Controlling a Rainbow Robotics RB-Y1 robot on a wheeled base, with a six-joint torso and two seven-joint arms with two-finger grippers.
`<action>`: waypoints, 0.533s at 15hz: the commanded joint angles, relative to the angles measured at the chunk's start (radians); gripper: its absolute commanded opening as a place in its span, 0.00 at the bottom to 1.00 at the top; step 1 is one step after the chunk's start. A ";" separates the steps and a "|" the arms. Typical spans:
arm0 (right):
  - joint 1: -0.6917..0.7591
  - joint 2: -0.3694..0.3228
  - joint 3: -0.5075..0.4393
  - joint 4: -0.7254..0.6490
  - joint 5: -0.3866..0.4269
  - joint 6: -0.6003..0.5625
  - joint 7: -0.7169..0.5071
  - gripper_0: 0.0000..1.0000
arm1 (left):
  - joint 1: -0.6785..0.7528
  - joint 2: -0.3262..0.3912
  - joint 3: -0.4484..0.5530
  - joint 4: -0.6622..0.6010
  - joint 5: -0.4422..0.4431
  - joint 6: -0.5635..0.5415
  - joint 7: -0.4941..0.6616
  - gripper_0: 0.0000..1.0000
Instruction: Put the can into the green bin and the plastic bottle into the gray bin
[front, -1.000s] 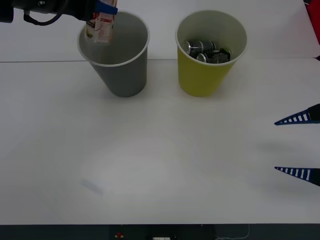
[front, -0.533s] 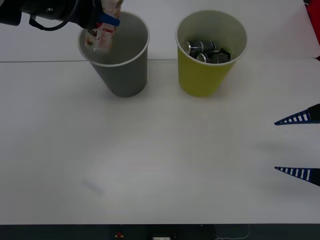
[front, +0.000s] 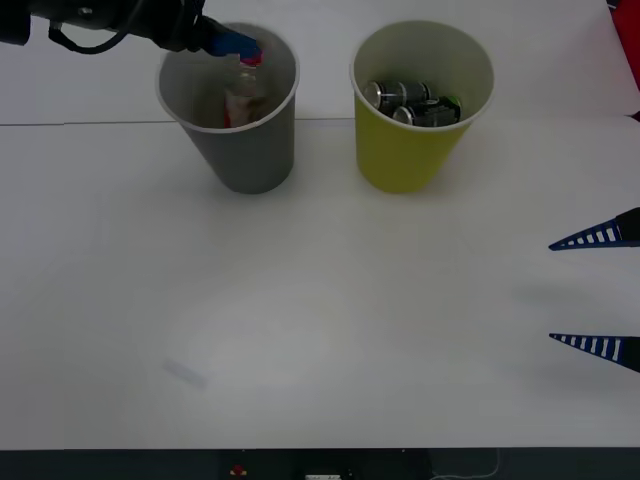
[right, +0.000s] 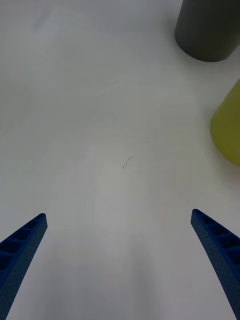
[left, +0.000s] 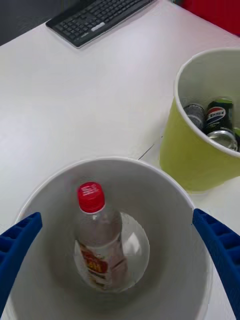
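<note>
Presently the plastic bottle (left: 100, 240) stands inside the gray bin (front: 243, 150), red cap uppermost, leaning a little against the inner wall with its base on the bin floor. The left gripper (left: 120, 260) hangs directly over the bin mouth, fingers spread wide to either side of the rim and holding nothing; the bottle is free of them. In the front view the same gripper (front: 228, 42) sits at the far-left rim of the bin. The green bin (front: 420, 150) stands just beside the gray one, apart from it, and holds several dark cans (front: 412, 102). The right gripper (front: 598, 292) waits near the right edge of the table (front: 300, 320), fingers wide apart and empty, well away from both bins. On this evidence both placements appear complete, and the step in hand is judged to be the left arm's withdrawal. To do it well, the arm should rise straight up before travelling sideways, so the spread fingers clear the pale rim; a sideways start risks catching the rim and tipping the light bin, or knocking it against its neighbour. A keyboard (left: 97, 19) lies at the far side of the table, clear of the work.
</note>
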 joint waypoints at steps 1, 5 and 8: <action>0.000 0.000 0.000 0.000 0.000 0.000 0.000 1.00 | 0.098 0.001 0.095 -0.010 0.200 0.018 -0.142 1.00; 0.000 0.000 0.000 0.000 0.000 0.000 0.000 1.00 | 0.246 0.037 0.169 -0.021 0.498 0.018 -0.386 1.00; 0.000 0.000 0.000 0.000 0.000 0.000 0.000 1.00 | 0.347 0.049 0.238 -0.025 0.621 -0.068 -0.572 1.00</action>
